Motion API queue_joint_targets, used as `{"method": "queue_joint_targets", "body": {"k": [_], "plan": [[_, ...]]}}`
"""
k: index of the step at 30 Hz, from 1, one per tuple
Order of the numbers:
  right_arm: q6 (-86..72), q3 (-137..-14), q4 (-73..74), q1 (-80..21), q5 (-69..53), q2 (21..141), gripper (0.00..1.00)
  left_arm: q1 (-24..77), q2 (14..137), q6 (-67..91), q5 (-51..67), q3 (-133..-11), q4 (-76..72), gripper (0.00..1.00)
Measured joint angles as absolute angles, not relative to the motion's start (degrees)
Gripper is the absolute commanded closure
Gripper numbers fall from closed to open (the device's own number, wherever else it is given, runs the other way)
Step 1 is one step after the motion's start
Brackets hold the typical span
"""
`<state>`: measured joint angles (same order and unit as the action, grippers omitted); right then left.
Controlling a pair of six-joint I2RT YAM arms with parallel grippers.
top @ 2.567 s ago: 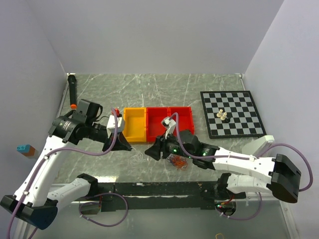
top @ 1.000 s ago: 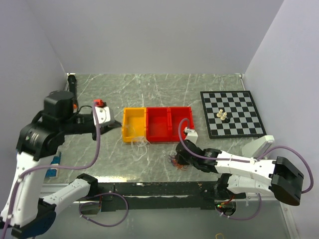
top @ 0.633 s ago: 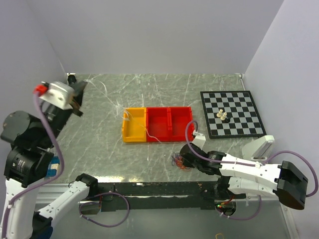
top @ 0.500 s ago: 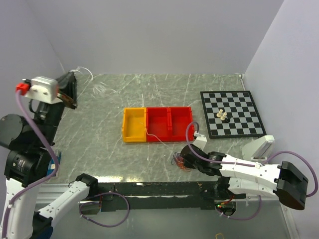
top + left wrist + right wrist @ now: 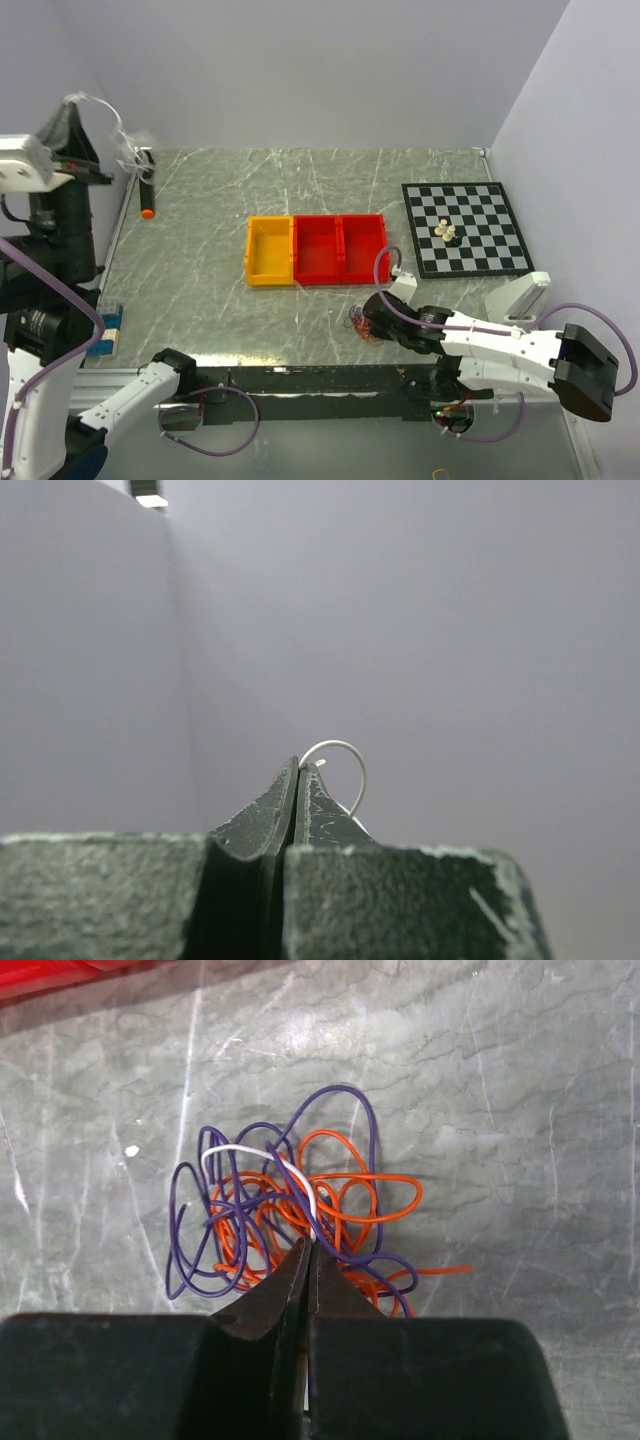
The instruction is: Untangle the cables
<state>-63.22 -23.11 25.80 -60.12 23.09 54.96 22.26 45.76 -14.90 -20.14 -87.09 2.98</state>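
Cables [image 5: 290, 1215] lie as a small tangle of orange and purple loops on the tabletop [image 5: 200, 210], close to its near edge and just right of centre, on the near side of the red tray [image 5: 320, 250]. The right fingers [image 5: 270, 1295] are pressed together on the near side of the clump, pinching strands there; a short white strand [image 5: 250, 1148] runs into their tips. The left fingers [image 5: 262, 815] are clamped on a white wire [image 5: 364, 772], held high at the far left, well above the tabletop. Whether that wire is fully clear of the clump I cannot tell.

The step in hand looks like drawing one strand out while the rest is anchored. To do it well, the right side should hold firm and low so the clump does not lift. The left should pull steadily along the strand's own line, ease off if a loop snags, then lay the freed wire well apart from the tangle.
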Motion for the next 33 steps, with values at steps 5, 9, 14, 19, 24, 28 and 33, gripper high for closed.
{"method": "queue_joint_targets", "body": {"k": [5, 9, 14, 19, 24, 28, 33], "plan": [[-64.10, -21.69, 24.01, -60.12, 22.94, 56.38, 1.00, 22.28, 50.26, -20.27, -23.70, -93.51, -3.75, 0.96], [-64.49, -21.17, 22.90, -60.12, 22.96, 56.93, 1.00, 22.26, 51.37, -21.28, -21.52, -97.27, -3.84, 0.95], [-63.96, -21.08, 22.65, -60.20, 22.85, 56.45, 1.00, 22.26, 50.28, -19.75, -10.46, -96.64, 3.95, 0.93], [-60.55, -22.02, 23.29, -61.60, 22.55, 51.96, 1.00, 22.26, 48.82, -17.80, 3.62, -86.52, 13.47, 0.93], [-55.35, -24.93, 22.13, -62.11, 21.32, 44.66, 1.00, 22.28, 49.76, -15.66, 12.25, -74.37, 18.28, 0.96], [-51.48, -25.39, 19.07, -62.17, 19.18, 40.10, 1.00, 22.26, 52.82, -15.05, 17.21, -66.89, 18.72, 0.97], [-47.88, -25.36, 15.40, -62.28, 15.70, 36.10, 1.00, 22.31, 55.86, -15.62, 22.13, -61.76, 18.09, 0.99]]}}
